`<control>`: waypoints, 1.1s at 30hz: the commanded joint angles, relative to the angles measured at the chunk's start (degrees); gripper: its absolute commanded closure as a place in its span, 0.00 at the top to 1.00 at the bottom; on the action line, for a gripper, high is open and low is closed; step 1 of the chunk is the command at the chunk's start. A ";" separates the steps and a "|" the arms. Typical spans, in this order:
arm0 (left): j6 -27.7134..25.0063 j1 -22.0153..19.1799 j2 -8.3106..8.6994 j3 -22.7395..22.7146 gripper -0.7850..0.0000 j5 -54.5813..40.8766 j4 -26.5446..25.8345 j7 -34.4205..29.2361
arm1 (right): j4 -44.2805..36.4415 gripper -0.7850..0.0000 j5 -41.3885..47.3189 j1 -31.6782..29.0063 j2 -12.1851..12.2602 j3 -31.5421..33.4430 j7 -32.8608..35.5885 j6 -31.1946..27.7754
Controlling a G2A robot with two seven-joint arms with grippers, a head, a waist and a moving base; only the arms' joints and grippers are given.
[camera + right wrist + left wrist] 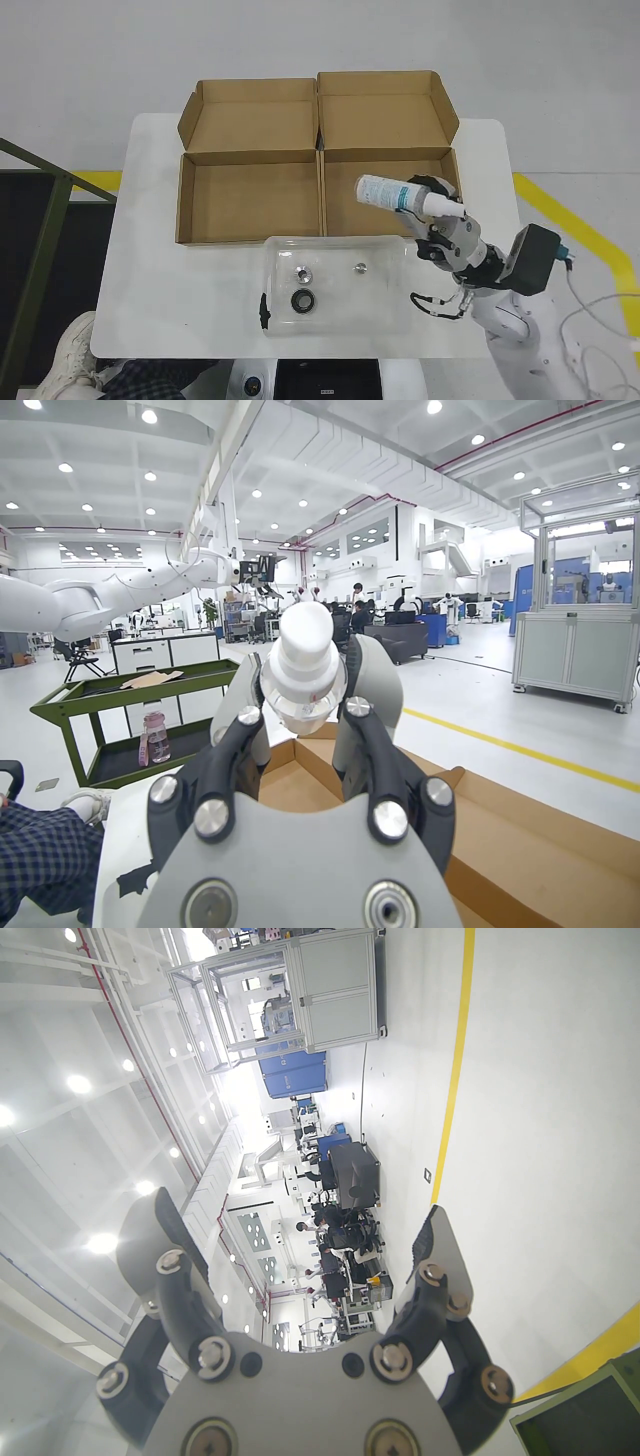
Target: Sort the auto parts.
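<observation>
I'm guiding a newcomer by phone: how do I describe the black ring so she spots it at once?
On the white table, find the clear tray at the edge nearest the robot. Of the three parts inside, the black ring lies closest to the robot, beside a silver ring. It is dark; both neighbours are silver.

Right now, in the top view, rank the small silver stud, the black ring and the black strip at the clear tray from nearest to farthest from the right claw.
1. Small silver stud, in the right half of the clear tray, closest to the right claw holding the white bottle.
2. Black ring, tray's left half.
3. Black strip, tray's left edge, farthest.
</observation>
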 commanded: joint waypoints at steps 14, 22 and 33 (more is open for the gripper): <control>0.00 0.00 0.00 0.00 1.00 0.00 0.00 0.00 | 6.47 0.00 -6.46 6.31 -0.51 -5.87 10.41 1.05; 0.00 0.00 0.00 0.00 1.00 0.00 0.00 0.00 | 10.93 0.00 -9.71 9.82 -0.77 -8.48 17.63 2.33; 0.00 0.00 0.00 0.00 1.00 0.00 0.00 0.00 | 15.41 0.00 -11.57 14.37 -0.79 -10.06 27.34 0.93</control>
